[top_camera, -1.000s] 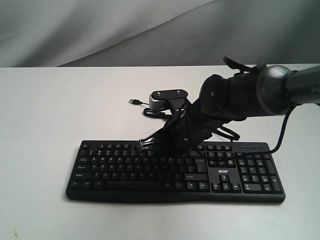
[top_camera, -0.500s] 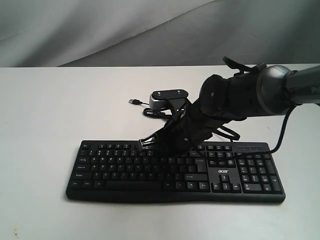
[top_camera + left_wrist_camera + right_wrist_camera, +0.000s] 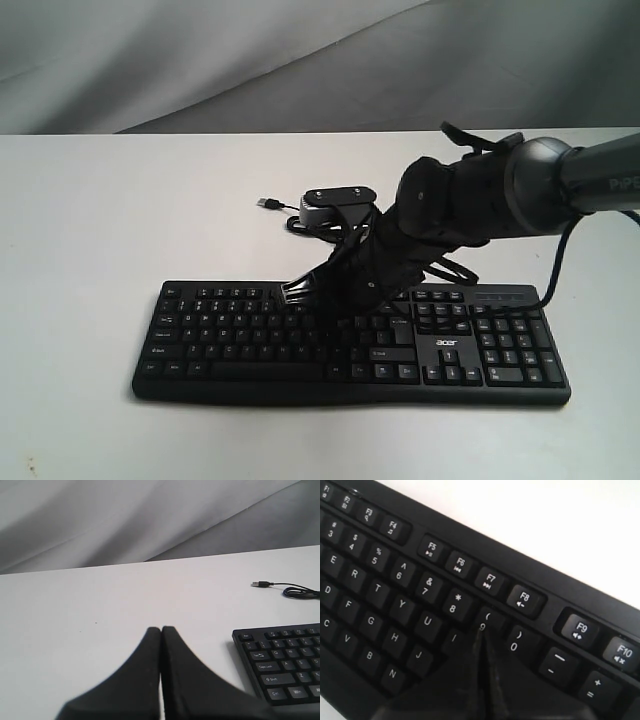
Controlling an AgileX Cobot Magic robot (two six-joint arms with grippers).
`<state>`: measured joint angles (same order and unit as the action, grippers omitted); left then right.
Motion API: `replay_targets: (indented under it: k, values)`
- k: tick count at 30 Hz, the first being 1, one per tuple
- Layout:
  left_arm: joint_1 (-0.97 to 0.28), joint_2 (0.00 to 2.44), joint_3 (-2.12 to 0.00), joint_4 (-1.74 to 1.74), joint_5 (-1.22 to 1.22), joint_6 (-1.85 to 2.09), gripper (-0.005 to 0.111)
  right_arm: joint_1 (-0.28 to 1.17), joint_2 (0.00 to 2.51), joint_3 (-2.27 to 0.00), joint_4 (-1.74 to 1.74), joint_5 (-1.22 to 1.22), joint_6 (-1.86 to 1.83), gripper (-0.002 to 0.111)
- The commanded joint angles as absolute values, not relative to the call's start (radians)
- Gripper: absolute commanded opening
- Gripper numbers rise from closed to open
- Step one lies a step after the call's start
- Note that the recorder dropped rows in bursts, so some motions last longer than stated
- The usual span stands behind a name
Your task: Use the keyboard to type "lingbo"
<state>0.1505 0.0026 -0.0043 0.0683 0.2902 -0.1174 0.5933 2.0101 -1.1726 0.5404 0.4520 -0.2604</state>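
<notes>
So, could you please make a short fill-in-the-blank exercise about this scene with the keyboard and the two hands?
1. The white logo on the keyboard reads ____.
2. In the right wrist view, the right hand has its tip at the number key ____.
3. The fingers of the left hand are pressed ____.
4. The cable's USB plug lies on the ____.

Missing words: acer; 9; together; table

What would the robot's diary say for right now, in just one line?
right end effector: shut, tip over keyboard near the 9 key | left end effector: shut, beside keyboard, above table
</notes>
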Motion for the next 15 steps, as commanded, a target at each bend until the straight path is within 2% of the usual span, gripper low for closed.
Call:
replay_targets:
  k: [1,15]
  values:
    - [0.152,0.0,0.0,0.06,0.286,-0.121,0.001,0.586,2.017,-1.17,0.531,0.449,-0.258,0.0]
    - [0.152,0.0,0.0,0.06,0.286,-0.121,0.001,0.586,1.858,-1.17,0.526,0.456,-0.315,0.0]
